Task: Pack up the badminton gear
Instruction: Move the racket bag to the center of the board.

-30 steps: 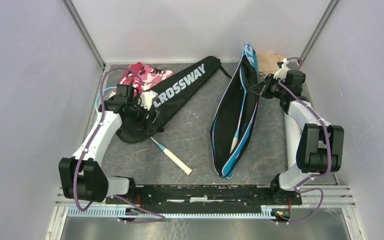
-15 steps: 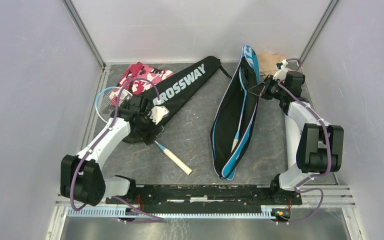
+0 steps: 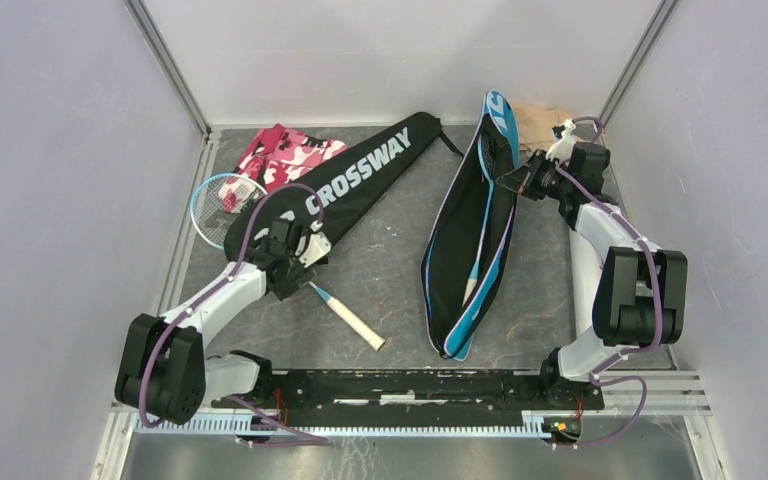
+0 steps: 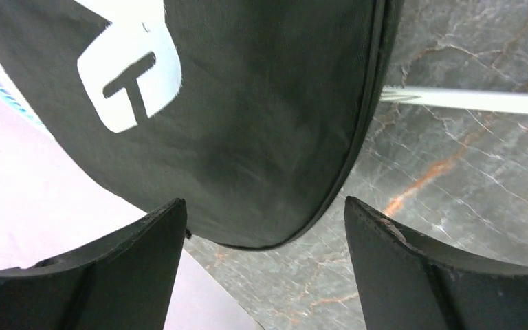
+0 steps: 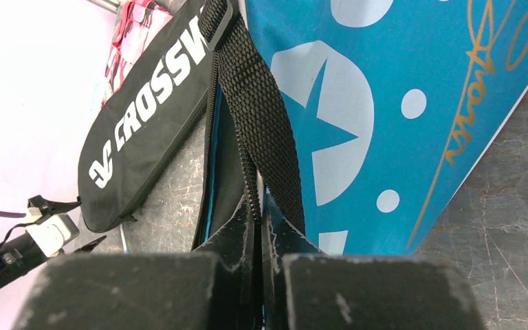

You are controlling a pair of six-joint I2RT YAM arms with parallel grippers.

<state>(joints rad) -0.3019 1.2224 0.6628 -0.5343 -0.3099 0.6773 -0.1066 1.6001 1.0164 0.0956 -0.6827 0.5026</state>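
Overhead from behind, wrists close, sharing black cover

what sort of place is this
Probably a robot lab work cell: white walls on aluminium framing enclose a grey marbled tabletop, with the left arm and right arm bolted to a rail.

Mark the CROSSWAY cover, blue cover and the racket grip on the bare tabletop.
CROSSWAY cover (image 3: 360, 172): top view, white lettering.
blue cover (image 5: 419, 55): right wrist view, printed outer face.
racket grip (image 3: 353, 321): top view, white wrap.
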